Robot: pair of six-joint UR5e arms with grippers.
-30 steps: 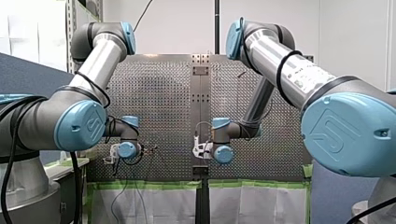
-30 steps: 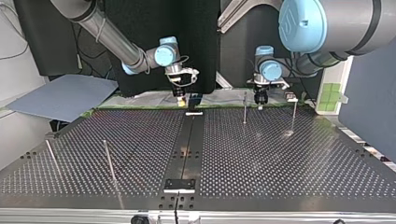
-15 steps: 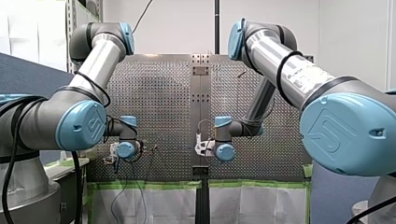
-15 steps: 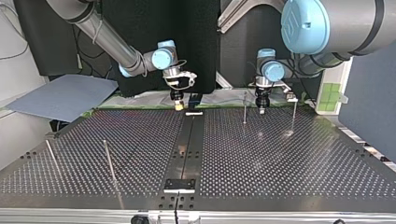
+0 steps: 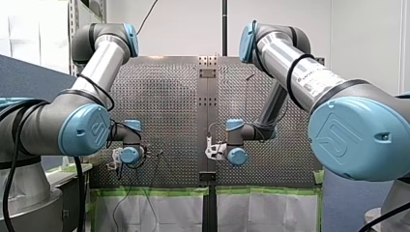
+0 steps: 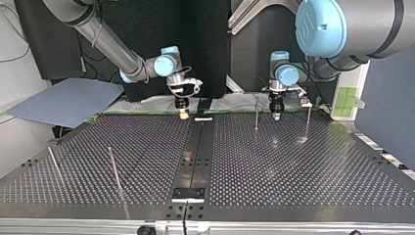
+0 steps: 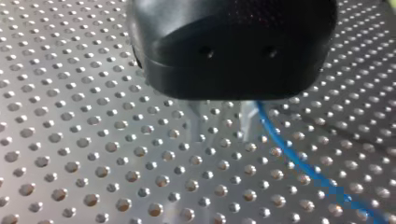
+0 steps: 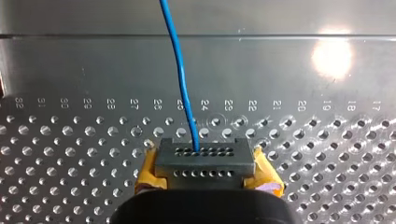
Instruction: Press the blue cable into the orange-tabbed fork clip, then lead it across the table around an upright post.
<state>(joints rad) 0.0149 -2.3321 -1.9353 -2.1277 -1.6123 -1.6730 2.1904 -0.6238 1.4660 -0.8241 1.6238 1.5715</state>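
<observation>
Your right pincer is clamped shut on a small grey block with rows of little holes. The yellow pads are squeezing it from both sides. The blue cable plugs into the top row of that block, right on the pincer's centreline. From there it runs straight ahead, away from the pincer, over the perforated bench and across the smooth strip beyond the numbered holes.

Over on your left pincer, the wrist view is mostly black housing, so I can't tell how far open it is or whether it actually has the cable. What does show is the cable coming out from under the housing, off to one side of the pincer rather than dead centre. It then trails away diagonally, low over the bench holes.

In the top view, both pincers point down at the far edge of the bench. The right one is near the dark centre strip, at the view's left. The left one is well apart from it at the view's right, just beside a thin upright post, with a second post further right. The cable is too thin to trace in that view.
</observation>
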